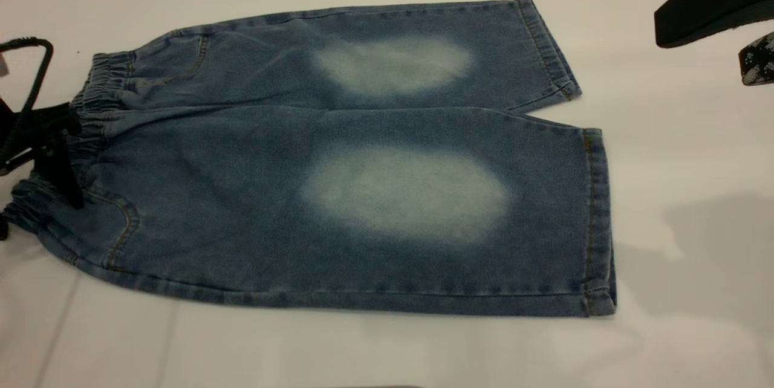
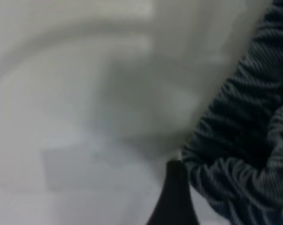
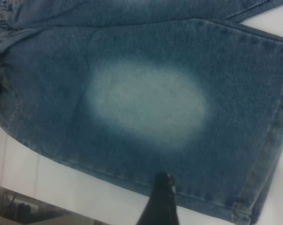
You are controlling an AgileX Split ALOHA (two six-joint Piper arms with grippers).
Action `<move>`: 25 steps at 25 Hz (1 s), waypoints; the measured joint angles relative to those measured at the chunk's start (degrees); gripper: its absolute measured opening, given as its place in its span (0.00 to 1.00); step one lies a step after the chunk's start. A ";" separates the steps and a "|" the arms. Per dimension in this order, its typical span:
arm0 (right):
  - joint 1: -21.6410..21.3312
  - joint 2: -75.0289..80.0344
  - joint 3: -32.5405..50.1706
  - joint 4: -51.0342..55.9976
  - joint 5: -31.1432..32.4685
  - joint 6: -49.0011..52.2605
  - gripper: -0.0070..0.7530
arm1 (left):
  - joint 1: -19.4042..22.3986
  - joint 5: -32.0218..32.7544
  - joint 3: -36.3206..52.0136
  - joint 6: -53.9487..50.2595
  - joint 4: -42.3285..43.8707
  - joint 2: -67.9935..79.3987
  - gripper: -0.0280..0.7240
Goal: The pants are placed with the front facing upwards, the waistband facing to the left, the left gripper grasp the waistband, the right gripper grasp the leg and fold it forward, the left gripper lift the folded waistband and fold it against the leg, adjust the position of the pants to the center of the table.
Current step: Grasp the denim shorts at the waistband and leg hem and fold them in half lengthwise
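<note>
The pants lie flat on the worktop, waistband to the left and both legs running right, one leg behind the other. The left claw sits at the waistband's left edge. The right claw hangs at the far right, well apart from the leg hems.

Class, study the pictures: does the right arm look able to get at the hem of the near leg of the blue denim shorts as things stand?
Probably yes. The right claw hangs above bare white table, apart from the blue denim shorts. Nothing lies on the near leg's hem, which is flat and uncovered.
</note>
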 joint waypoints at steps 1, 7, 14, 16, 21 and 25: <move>0.00 0.00 0.00 0.00 0.00 0.00 0.76 | 0.00 -0.01 -0.13 0.06 -0.34 0.15 0.72; 0.00 0.07 0.06 0.00 1.68 0.50 0.76 | -0.20 -0.20 -0.48 1.56 -0.91 0.22 0.29; 0.00 5.67 6.72 3.09 2.99 1.30 0.76 | -4.13 2.51 -3.32 6.67 -0.51 -0.55 0.16; 0.00 8.99 7.85 5.83 2.93 -1.12 0.76 | -6.03 3.79 -5.18 8.06 -0.46 -0.62 0.16; 0.00 17.87 7.99 14.31 2.75 -9.64 0.76 | -11.01 8.53 -10.02 9.27 -0.02 -0.62 0.16; 0.00 26.52 7.93 22.25 3.77 -18.52 0.76 | -13.19 11.29 -12.81 10.53 0.16 -0.74 0.16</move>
